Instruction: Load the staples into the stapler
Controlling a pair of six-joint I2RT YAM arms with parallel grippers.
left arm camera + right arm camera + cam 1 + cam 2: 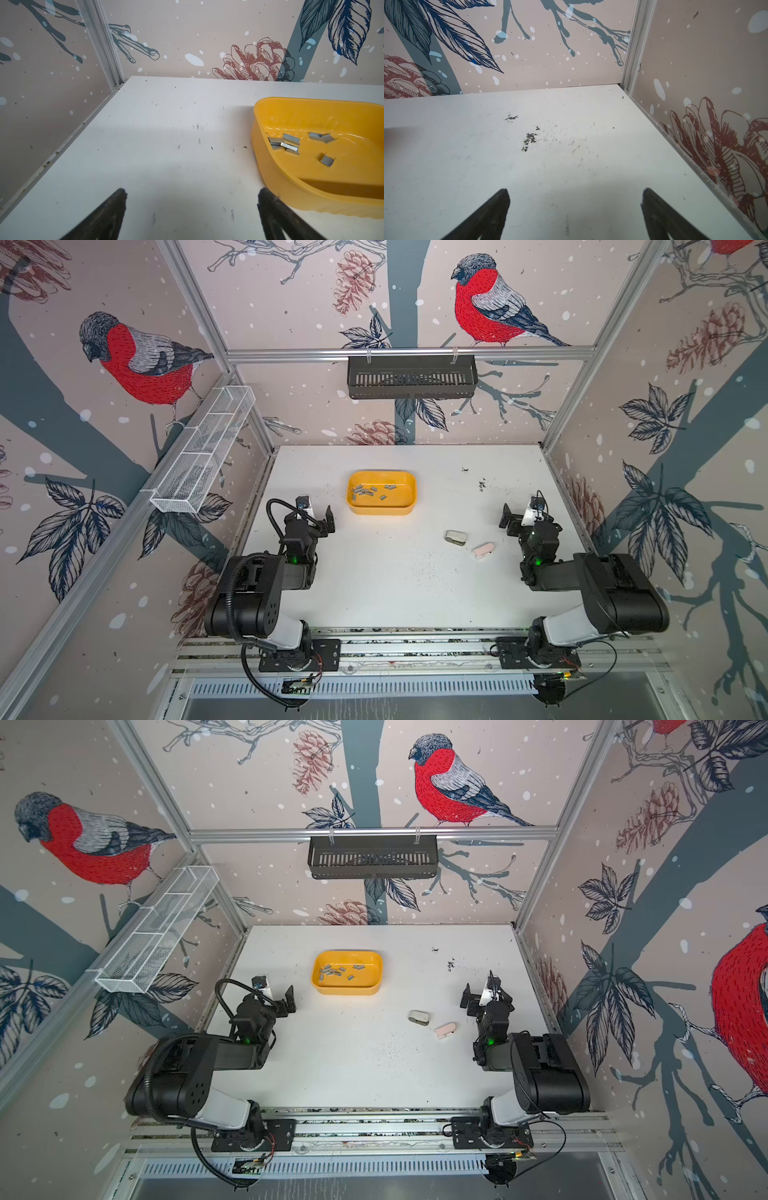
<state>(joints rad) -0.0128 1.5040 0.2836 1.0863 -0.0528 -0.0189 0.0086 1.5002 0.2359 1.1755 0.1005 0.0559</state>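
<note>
Several short grey staples (368,490) (332,971) (284,143) lie loose in a yellow tray (405,506) (370,988) (291,187) at the back middle of the white table. A grey mini stapler (455,537) (419,1017) and a pink mini stapler (483,551) (445,1029) lie shut on the table right of centre. My left gripper (318,516) (276,996) (192,195) hangs open and empty just left of the tray. My right gripper (521,514) (482,994) (576,195) is open and empty, right of the staplers over bare table.
A black slotted basket (411,377) hangs on the back rail and a white wire basket (203,448) on the left wall. Patterned walls close the table on three sides. Dark scuff marks (529,139) spot the surface at the back right.
</note>
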